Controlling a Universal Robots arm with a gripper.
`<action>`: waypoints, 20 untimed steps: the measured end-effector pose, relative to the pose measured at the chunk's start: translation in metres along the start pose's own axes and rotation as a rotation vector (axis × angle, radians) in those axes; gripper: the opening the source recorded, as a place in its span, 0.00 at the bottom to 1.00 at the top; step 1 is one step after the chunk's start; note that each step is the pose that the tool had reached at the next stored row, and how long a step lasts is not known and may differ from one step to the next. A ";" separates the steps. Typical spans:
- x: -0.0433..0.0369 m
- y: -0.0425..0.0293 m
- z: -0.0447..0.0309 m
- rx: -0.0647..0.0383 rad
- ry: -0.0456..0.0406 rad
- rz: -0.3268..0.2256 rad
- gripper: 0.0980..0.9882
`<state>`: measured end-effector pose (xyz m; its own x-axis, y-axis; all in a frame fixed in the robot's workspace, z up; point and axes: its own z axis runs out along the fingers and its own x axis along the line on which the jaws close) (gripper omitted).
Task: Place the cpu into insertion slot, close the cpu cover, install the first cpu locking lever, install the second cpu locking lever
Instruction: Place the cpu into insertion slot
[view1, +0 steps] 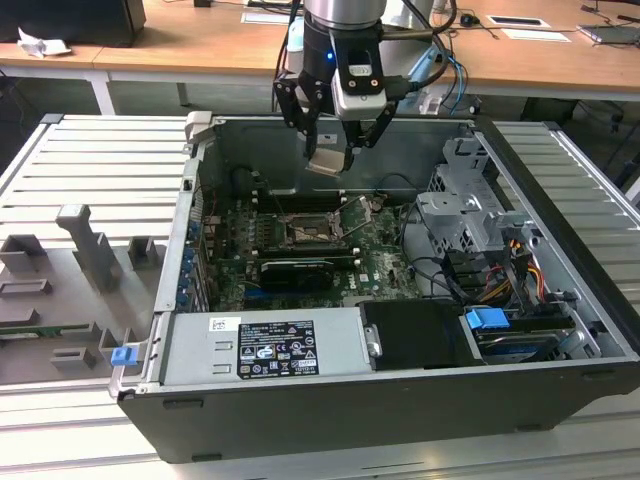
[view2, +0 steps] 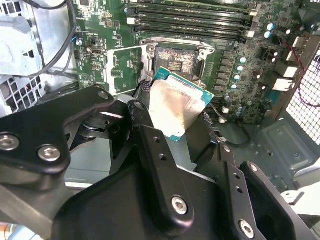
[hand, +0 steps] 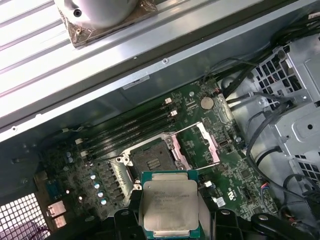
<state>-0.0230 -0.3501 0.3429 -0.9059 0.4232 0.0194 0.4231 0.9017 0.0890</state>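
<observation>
My gripper (view1: 328, 150) hangs over the open computer case, shut on the cpu (view1: 328, 161), a small square chip with a pale metal top. Both wrist views show the cpu (view2: 177, 107) (hand: 170, 205) pinched at its edges between black fingers (view2: 150, 145), a short way above the green motherboard (view1: 385, 262). The insertion slot (view1: 305, 232) (view2: 175, 62) (hand: 152, 159) lies bare beneath, its dark contact field showing. The cpu cover (view2: 122, 70) (hand: 202, 145) (view1: 356, 215) is swung open to one side of the socket.
Long black memory slots (hand: 130, 131) run beside the socket, and a black card (view1: 297, 270) lies in front of it. A drive cage (view1: 465, 215) with cables fills the exterior view's right. The case wall (view1: 190, 230) and a grey fixture tray (view1: 70, 270) stand on the exterior view's left.
</observation>
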 end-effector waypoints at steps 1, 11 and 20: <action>0.0000 -0.0001 0.0007 0.000 -0.0009 0.010 0.48; -0.0001 -0.0004 0.0048 -0.002 -0.0108 0.120 0.48; -0.0002 -0.0008 0.0104 -0.004 -0.0192 0.219 0.48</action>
<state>-0.0230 -0.3500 0.3325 -0.7917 0.6105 0.0197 0.6096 0.7877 0.0888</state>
